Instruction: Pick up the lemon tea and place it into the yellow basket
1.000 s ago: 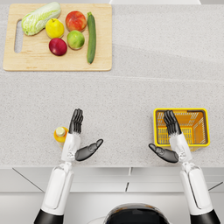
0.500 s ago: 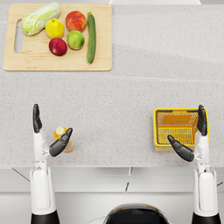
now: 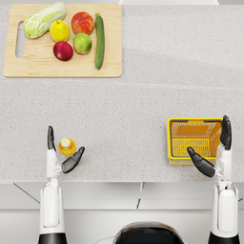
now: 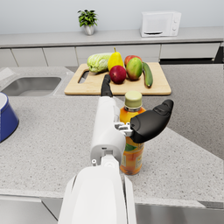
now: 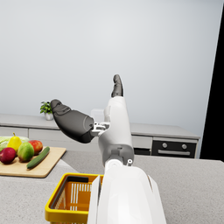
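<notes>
Head view | lemon tea [image 3: 66, 145] upright, cap up | left hand [image 3: 59, 153] spread beside it, empty

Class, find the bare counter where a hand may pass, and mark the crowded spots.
Bare counter runs below the cutting board and between the lemon tea and the yellow basket. Crowded: the board's produce, the left hand around the bottle, and the right hand at the basket.

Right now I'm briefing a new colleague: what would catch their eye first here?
Probably the wooden cutting board at the counter's far left, piled with bright fruit and vegetables. Then the yellow basket near the right hand, and the lemon tea standing upright between the open fingers of the left hand.
</notes>
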